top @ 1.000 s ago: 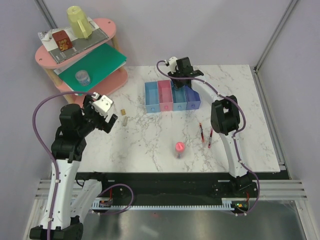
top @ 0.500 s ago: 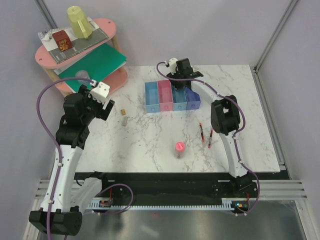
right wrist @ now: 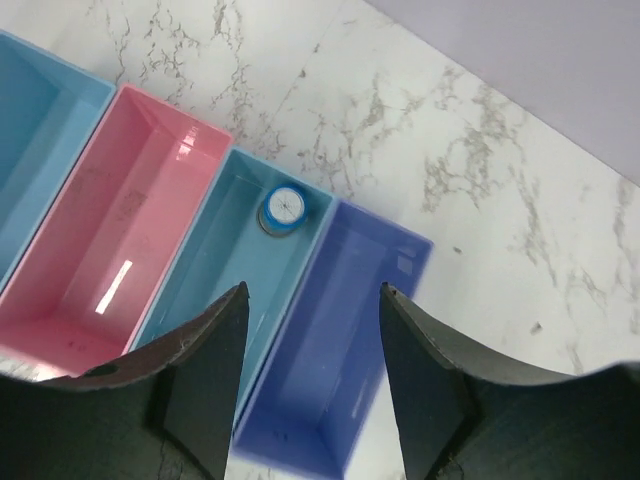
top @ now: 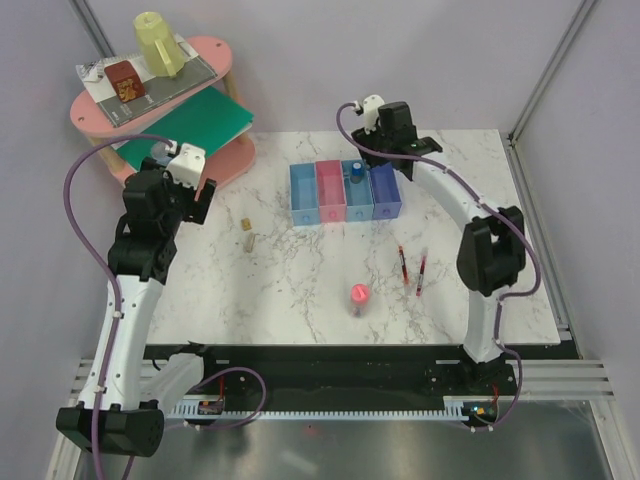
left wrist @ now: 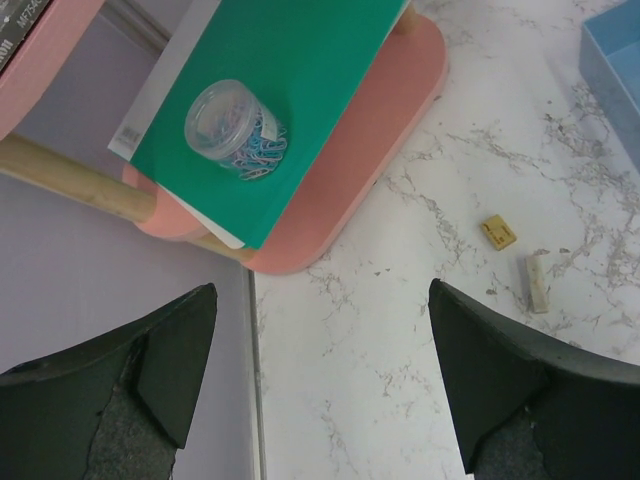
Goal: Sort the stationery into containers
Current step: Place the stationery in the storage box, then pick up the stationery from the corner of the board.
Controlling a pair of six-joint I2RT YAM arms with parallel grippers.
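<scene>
The four joined bins (top: pixel 303 190) stand at the table's back: light blue, pink, light blue, purple-blue. The blue-capped bottle (top: pixel 356 174) stands upright in the third bin; it also shows in the right wrist view (right wrist: pixel 284 208). My right gripper (top: pixel 392 128) is open and empty above the bins' far end. Two red pens (top: pixel 403 265) lie right of centre. The pink-capped tube (top: pixel 359 296) stands at the front centre. Two tan blocks (top: pixel 247 232) lie left of the bins and show in the left wrist view (left wrist: pixel 498 231). My left gripper (top: pixel 190 195) is open and empty near the shelf.
A pink two-tier shelf (top: pixel 210 55) stands at the back left with a yellow cup (top: pixel 158 42), a brown box (top: pixel 125 80), a green board (top: pixel 185 118) and a clear jar of clips (left wrist: pixel 232 125). The table's left edge (left wrist: pixel 252 380) lies under my left gripper.
My right gripper has risen and moved back from the bins, leaving the blue-capped bottle in the third bin. My left arm has swung up and left toward the shelf.
</scene>
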